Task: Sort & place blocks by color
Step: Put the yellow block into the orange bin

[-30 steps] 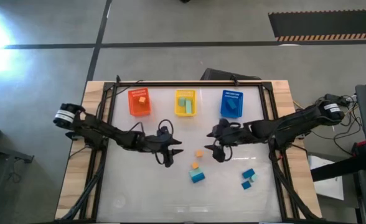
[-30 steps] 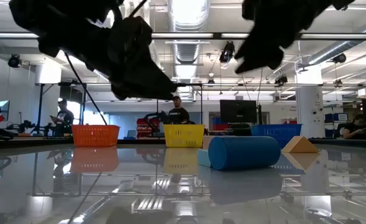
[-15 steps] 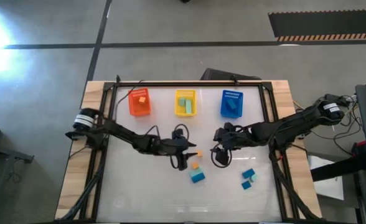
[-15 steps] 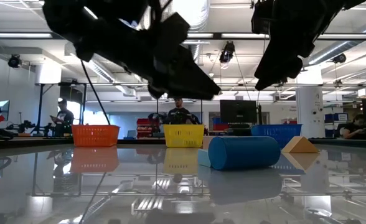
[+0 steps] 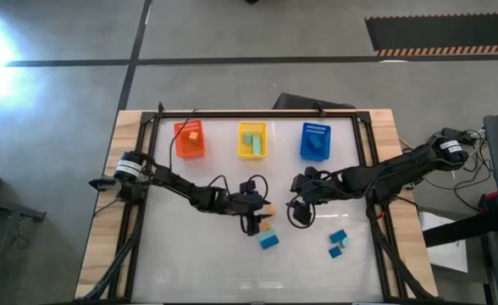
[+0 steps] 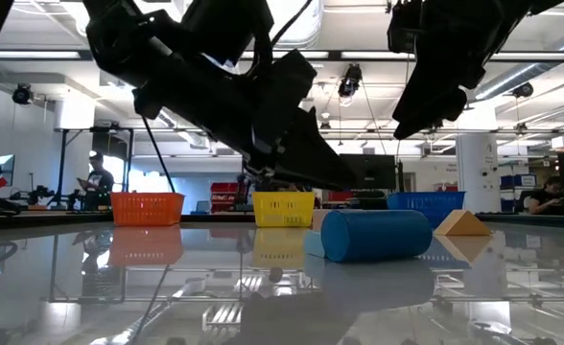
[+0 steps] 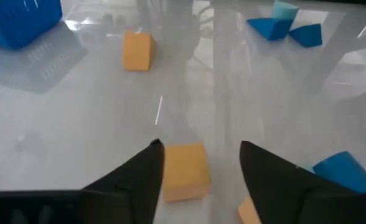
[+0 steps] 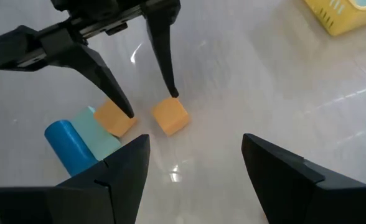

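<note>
A glossy, mirror-like table top (image 6: 90,287) reflects smooth matt orange blocks (image 7: 184,170), framed by bare wood edges (image 5: 105,229).

Three bins (image 5: 251,141), about ten blocks (image 5: 269,241)

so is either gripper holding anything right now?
No. Left gripper has open fingers straddling an orange cube on the table, not closed. Right gripper is open and empty.

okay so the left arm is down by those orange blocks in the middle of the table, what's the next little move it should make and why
Probably shift the left gripper sideways to centre it on the orange cube, then lower and close. Its fingers are open on either side of the cube, but one finger sits right against the cube's edge while the other stands well clear. The right gripper hovers open nearby, above the table.
</note>
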Tool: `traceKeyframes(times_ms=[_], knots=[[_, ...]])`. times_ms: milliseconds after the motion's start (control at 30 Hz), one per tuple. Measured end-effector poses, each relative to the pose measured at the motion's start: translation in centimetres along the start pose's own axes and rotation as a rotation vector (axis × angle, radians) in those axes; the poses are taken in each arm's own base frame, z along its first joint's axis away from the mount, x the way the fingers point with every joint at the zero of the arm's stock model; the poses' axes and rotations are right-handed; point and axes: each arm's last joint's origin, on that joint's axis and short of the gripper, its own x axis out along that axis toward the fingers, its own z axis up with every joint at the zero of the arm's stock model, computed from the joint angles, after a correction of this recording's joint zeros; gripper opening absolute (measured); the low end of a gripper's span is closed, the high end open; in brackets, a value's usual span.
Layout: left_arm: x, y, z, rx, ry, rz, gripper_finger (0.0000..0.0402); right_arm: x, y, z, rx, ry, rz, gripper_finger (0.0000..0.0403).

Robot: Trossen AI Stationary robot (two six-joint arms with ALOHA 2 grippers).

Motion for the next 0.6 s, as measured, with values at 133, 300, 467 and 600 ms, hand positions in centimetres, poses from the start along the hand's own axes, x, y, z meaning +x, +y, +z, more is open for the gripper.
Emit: traceKeyframes(times_ms=[133,300,467,600], knots=[[0.1,0.2,0.0,-0.005,0.002,0.004,0.0255,0.0,0.0,0.0,0.0,0.0,-0.001,0.0247],[0.6,0.5,-0.3,0.025,-0.002,0.033,0.0297,0.0,0.0,0.0,0.007,0.0,-0.001,0.0247],[1.1,0.9,-0.4,0.013,-0.027,0.052,0.0294,0.0,0.0,0.0,0.015,0.0,-0.002,0.0247],[1.5,1.0,-1.0,0.01,-0.015,0.055,0.029,0.0,0.0,0.0,0.025,0.004,-0.004,0.0247]])
